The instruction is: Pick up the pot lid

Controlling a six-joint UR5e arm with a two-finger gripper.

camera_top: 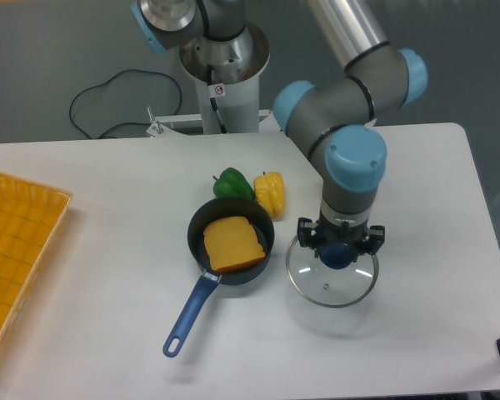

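Blue-handled pan (192,312) nearest; pot lid (315,285) flat (top up) — gripper (339,250) closed on its centre knob, holding it up.

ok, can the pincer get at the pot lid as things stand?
Yes. The pincer already holds the pot lid, by the knob at its centre. The pot sits off to one side, apart from the lid. The pincer is not fully shut: the knob is between its fingers.

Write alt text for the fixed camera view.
A robot arm's gripper holds a glass pot lid by its knob above a white table. Beside it stands a blue-handled pot holding a yellow slice.
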